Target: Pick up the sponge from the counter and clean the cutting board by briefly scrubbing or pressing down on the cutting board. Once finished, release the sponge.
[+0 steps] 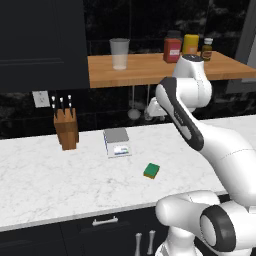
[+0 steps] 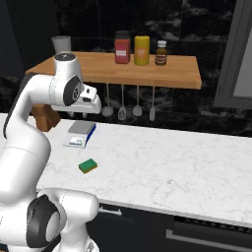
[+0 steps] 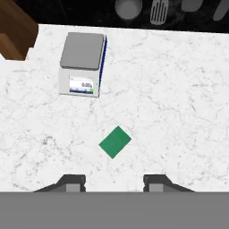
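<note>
Matt green-topped sponge (image 3: 115, 142) lies on smooth grey-veined white marble counter (image 3: 179, 112) near a brown wooden knife block (image 1: 66, 129).

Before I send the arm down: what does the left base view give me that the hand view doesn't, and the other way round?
Left base view alone: the wooden shelf with a cup and bottles, and the whole knife block.

Hand view alone: the open gripper with its fingertips apart, above the sponge, and the scale's display.

Both: the sponge lying free on the counter, and the scale.
</note>
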